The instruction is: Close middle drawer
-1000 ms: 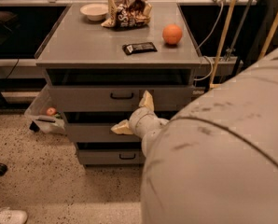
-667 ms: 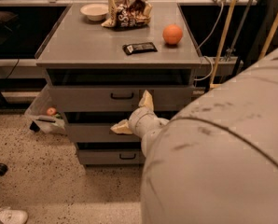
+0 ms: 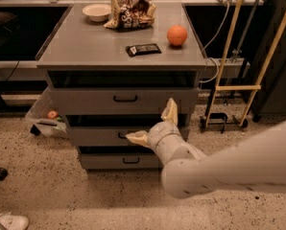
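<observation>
Camera view: grey metal three-drawer cabinet (image 3: 109,47) with a flat matte top, seen from above and in front. The gripper (image 3: 150,121), on a smooth white rounded arm (image 3: 229,166), is at the cabinet's front, right of centre. Jaws released and spread wide, with two cream wedge-shaped fingers (image 3: 170,113).

One finger points up over the right end of the taller-fronted top drawer (image 3: 85,100). The other points left across the front of the middle drawer (image 3: 92,135), its tip just beside that drawer's small dark bar handle (image 3: 120,135) and partly covering it. Contact cannot be told.

The middle drawer is a wide flat grey front behind and left of the jaws, with a dark gap above its top edge. Below the jaws is the narrower lowest grey drawer (image 3: 109,161). The wrist blocks the right ends of the middle and lowest drawers.

On top, well above the jaws:
- round orange fruit (image 3: 177,35)
- flat dark wrapped bar (image 3: 143,49)
- crinkled snack bag (image 3: 131,11)
- white shallow bowl (image 3: 97,12)

Left of the jaws, on the speckled stone floor (image 3: 61,195), is a clear plastic bin (image 3: 40,119). At far lower left is a white shoe (image 3: 11,222). Right of the jaws is a pale wooden frame (image 3: 251,56).
</observation>
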